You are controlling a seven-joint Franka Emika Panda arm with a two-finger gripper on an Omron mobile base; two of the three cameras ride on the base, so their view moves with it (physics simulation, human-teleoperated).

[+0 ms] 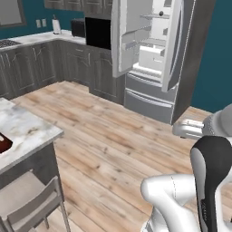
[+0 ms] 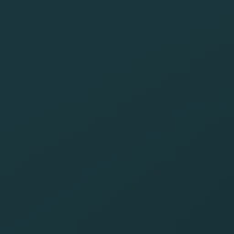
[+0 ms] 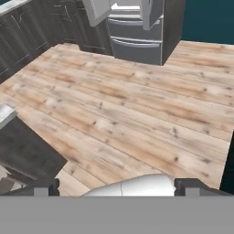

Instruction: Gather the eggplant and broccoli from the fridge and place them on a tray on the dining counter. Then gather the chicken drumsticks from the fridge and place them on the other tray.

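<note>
Left base view: fridge (image 1: 154, 54) stands across the wood floor (image 1: 113, 131), against the far wall next to the dark cabinets (image 1: 54, 63), both upper doors swung open. Shelves inside look pale; eggplant, broccoli, drumsticks too small to pick out from here, so can't give their long axis or which way they point. Fridge itself is upright, long axis vertical, open front facing back toward the base. Dining counter (image 1: 27, 131) w/ marble top sits at lower left, near corner jutting toward the floor; a dark red item at its left edge may be a tray (image 1: 3, 144), can't confirm. Chair (image 1: 34, 204) tucked below that corner. Arm folded at lower right, well apart from fridge.

Right base view: flat teal wall (image 2: 117, 117), nothing to judge from.

Hand view: gripper (image 3: 117, 187) at bottom, tips spread wide, nothing btwn them. Floor ahead, fridge at the top edge, counter corner at lower left.

Risks, as I judge them: the approach is long, and the base could clip the counter corner or chair if it turns tight. The open left door sticks out into the path, so the arm may strike it when reaching in. W/ one base cam blind against the wall, anything on that side goes unseen. Veg orientation unknown, so grasp angle must wait till closer.
</note>
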